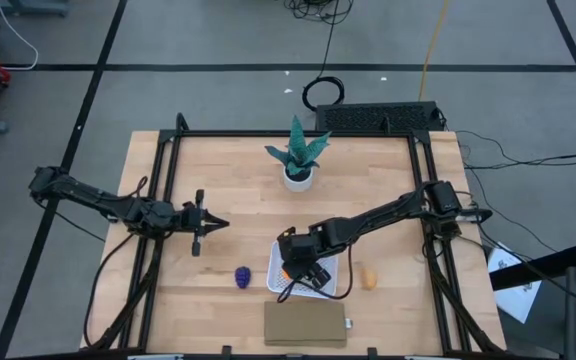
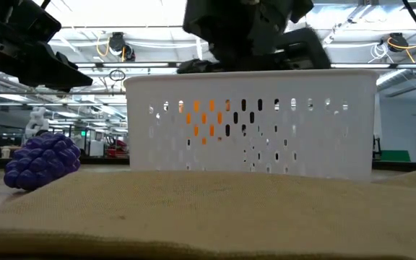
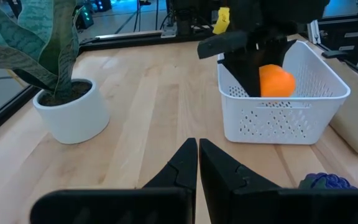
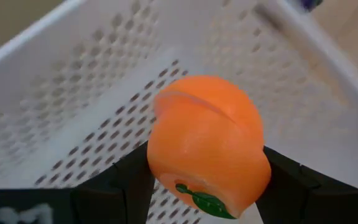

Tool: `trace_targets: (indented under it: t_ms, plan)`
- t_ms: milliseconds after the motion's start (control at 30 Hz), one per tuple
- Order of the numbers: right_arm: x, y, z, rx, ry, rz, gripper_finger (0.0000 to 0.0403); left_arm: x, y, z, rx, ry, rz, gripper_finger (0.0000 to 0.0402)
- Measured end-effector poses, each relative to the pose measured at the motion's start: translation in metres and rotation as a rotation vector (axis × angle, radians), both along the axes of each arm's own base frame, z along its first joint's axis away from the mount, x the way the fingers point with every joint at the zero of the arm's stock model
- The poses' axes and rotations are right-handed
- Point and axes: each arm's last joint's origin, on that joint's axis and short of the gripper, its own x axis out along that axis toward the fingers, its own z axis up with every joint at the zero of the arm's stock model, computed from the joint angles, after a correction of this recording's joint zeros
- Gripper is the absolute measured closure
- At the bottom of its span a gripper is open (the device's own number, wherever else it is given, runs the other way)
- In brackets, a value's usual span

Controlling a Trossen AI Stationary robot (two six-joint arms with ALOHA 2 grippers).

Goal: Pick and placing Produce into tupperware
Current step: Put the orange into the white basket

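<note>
The white tupperware [image 1: 330,262] stands at the table's near middle. Inside its walls my right gripper [image 4: 207,186] is shut on the round orange produce piece [image 4: 207,146], which also shows as the orange piece [image 3: 275,81] in the left wrist view. The dark purple bumpy piece [image 1: 243,277] lies on the table left of the tupperware. The tan-yellow oval piece [image 1: 368,276] lies to its right. My left gripper [image 3: 197,155] waits shut at the table's left, touching nothing. My right gripper pinches the orange piece by its two opposite sides [image 4: 157,168] between its two fingers [image 4: 123,183]. The fingers slant down into the tupperware from the table's right. In the low view the orange piece [image 2: 204,119] sits above the tupperware's floor, below the rim.
A flat brown slab [image 1: 306,323] lies just near of the tupperware at the table's front edge. A teal plant in a white pot [image 1: 298,160] stands at the far middle. Bare wood lies between my left gripper and the tupperware.
</note>
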Motion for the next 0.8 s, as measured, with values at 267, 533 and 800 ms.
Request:
trace_targets:
  t_ms: [267,533,800]
  plan:
    - [0.004,-0.004,-0.007,-0.016,-0.008,-0.052,0.0190,0.000,0.000,-0.001,0.006,0.007,-0.001,0.0380]
    - [0.006,-0.003,-0.018,-0.027,0.016,-0.044,0.0190,0.000,0.000,-0.001,0.013,0.007,-0.003,0.0380]
    - [0.005,0.000,-0.019,-0.059,0.010,0.014,0.0173,0.000,0.000,-0.001,0.014,0.011,-0.004,0.0380]
